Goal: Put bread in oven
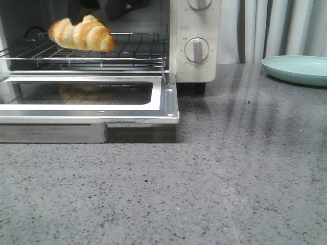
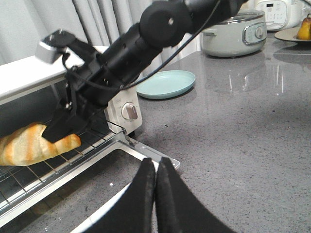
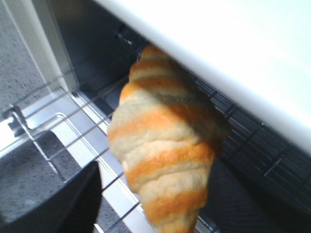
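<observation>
The bread lies on the wire rack inside the cream-white oven, whose glass door hangs open and flat. My right gripper is open just above the bread, inside the oven mouth. In the right wrist view the bread sits between its spread fingers, with a gap on one side. In the left wrist view the right arm reaches to the bread. My left gripper is shut and empty, above the door's near corner.
A pale green plate sits on the grey counter right of the oven; it also shows in the left wrist view. A rice cooker and a dish with fruit stand farther back.
</observation>
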Robot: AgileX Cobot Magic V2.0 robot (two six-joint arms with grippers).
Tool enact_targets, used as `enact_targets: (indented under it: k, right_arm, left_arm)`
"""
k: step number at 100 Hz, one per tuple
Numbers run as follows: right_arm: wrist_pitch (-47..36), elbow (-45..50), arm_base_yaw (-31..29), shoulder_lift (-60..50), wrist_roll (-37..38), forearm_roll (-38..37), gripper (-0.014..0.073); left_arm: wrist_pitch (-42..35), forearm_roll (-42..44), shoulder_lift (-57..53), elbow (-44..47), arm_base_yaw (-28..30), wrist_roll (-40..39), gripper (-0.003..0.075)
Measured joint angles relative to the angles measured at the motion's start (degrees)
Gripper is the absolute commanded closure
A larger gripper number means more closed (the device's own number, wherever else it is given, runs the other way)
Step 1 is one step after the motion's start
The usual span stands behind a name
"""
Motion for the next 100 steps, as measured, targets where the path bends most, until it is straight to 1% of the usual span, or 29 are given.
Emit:
enact_targets:
  k: [4, 5, 7, 12, 14, 21, 34, 46, 58, 69, 81, 88, 100]
  right_arm:
    - [1.4, 0.0, 0.0, -0.8, 0.0, 0.5, 0.0431]
    - [2.0, 0.0, 0.1, -1.2, 0.0, 0.6, 0.0465]
    - [3.0, 0.0, 0.1, -1.6, 0.1, 0.8, 0.0501]
    - [5.5, 0.0, 0.6, -2.8, 0.1, 0.9, 0.0645]
    - [6.4, 0.0, 0.7, -3.3, 0.1, 0.9, 0.0673]
    - [8.2, 1.3, 1.8, -5.4, 0.1, 1.1, 0.0654]
    - [7.6, 7.2, 4.5, -12.6, 0.1, 0.5, 0.0654]
    - [3.8, 16.7, 5.4, -25.1, 0.1, -3.4, 0.0654]
    - [0.7, 28.5, 4.5, -42.5, 0.2, -9.5, 0.0654]
    - [0.2, 38.4, 1.8, -57.8, 0.2, -14.0, 0.0654]
    - [0.7, 48.0, -2.5, -75.2, 0.2, -15.8, 0.0654]
    - [3.1, 51.9, -5.4, -82.7, 0.2, -16.4, 0.0654]
    - [8.5, 56.2, -9.8, -91.6, 0.2, -16.8, 0.0654]
  left_arm:
    - [-0.3, 0.2, 0.0, 0.0, 0.0, 0.0, 0.0742]
    - [-0.3, 0.2, 0.0, 0.0, 0.0, 0.0, 0.0742]
    - [-0.6, 0.2, 0.0, 0.0, 0.0, 0.0, 0.0742]
    - [-1.7, 0.4, -0.1, 0.0, 0.0, 0.0, 0.0742]
    - [-2.2, 0.4, -0.1, 0.0, 0.0, 0.0, 0.0742]
    - [-4.4, 0.4, -0.3, 0.0, 0.0, 0.0, 0.0742]
    - [-9.5, 0.8, -1.0, 0.0, 0.0, -0.6, 0.0742]
    - [-15.8, 2.5, -2.2, 1.5, 0.0, -3.3, 0.0742]
    - [-22.3, 3.2, -3.1, 5.2, 0.0, -5.0, 0.0742]
    - [-26.6, 3.1, -3.1, 9.2, 0.0, -5.5, 0.0742]
    - [-30.5, 3.1, -3.1, 13.1, 0.0, -5.6, 0.0742]
    - [-31.8, 3.1, -3.1, 14.2, 0.0, -5.7, 0.0742]
    - [-33.0, 3.0, -3.1, 14.9, 0.0, -5.7, 0.0742]
